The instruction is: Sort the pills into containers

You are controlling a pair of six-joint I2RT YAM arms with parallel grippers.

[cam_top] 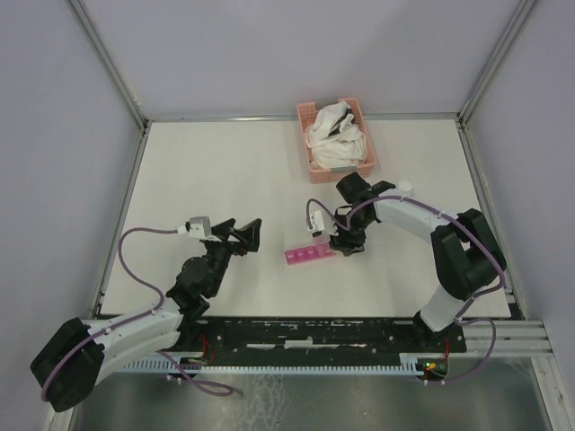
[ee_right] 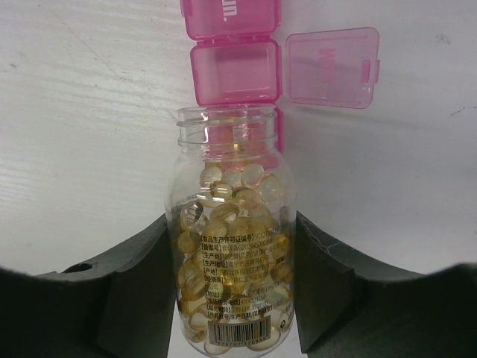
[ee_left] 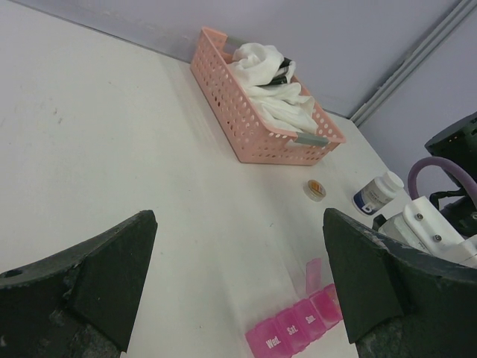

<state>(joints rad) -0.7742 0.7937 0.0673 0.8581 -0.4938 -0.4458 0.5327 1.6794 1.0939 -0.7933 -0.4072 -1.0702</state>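
Pink containers [ee_left: 297, 328] read "Sat." and "Sun." — jar [ee_right: 232, 246] label print illegible.

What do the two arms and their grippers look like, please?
The left arm and right arm both have white shells, black joint housings and a looping purple cable. The left gripper and right gripper have broad, matte black, wedge-shaped fingers. A whitish camera block sits at each wrist.
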